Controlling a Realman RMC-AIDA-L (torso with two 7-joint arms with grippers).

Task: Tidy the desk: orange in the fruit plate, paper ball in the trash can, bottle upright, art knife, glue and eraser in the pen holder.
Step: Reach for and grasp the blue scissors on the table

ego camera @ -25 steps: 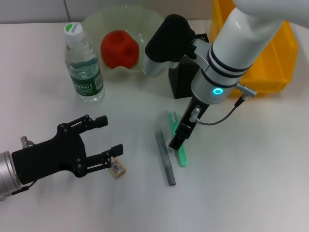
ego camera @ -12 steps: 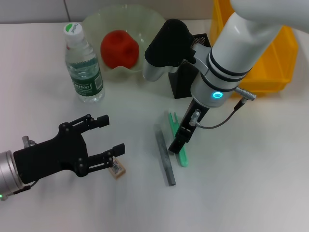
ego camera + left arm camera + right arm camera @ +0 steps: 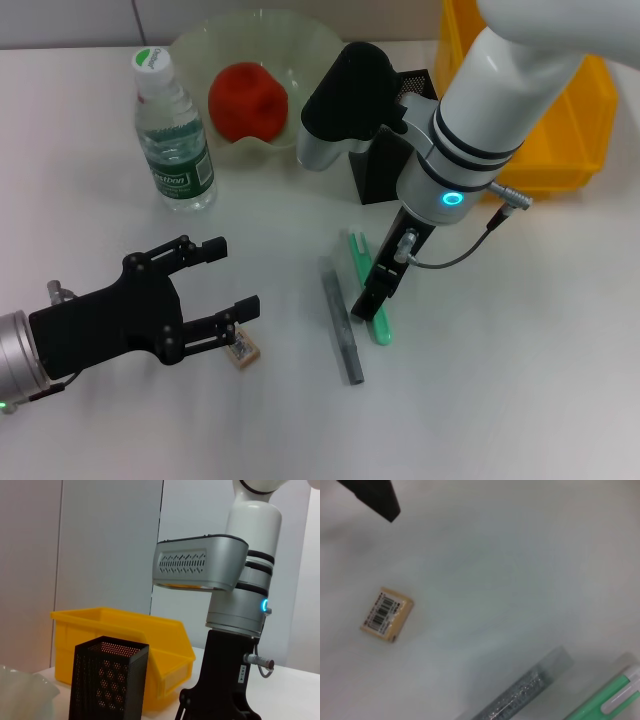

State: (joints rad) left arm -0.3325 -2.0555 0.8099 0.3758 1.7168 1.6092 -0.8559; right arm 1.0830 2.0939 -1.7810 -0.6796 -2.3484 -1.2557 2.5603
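Figure: desk-tidying, small-item stage. The orange point(image 3: 248, 101) already lies in the fruit plate point(image 3: 318, 40) at the far side, and the bottle point(image 3: 173, 135) stands upright just left of the plate. The pen holder point(image 3: 385, 170) stands at centre far, with the trash can point(image 3: 560, 140) to its right. No paper ball is visible.

Right gripper point(image 3: 372, 296): lowered over the green art knife point(image 3: 368, 290), at mid-length. Its fingers are apart, not yet closed on the handle, so close them before lifting. The knife's long axis runs near–far, tilted slightly, its near end a little to the right. The grey stick point(image 3: 341, 320), probably the glue, lies just left of the knife and roughly parallel, close but apparently not touching.

Left gripper point(image 3: 222, 285): fingers spread wide, held raised at the near left, its nearer fingertip just beside the eraser point(image 3: 243, 347). The eraser lies flat, label up.

Handling note: grip the knife across its narrow width near the middle so it hangs balanced, keep clear of the grey stick, then turn the knife upright before you lower it into the holder's mouth
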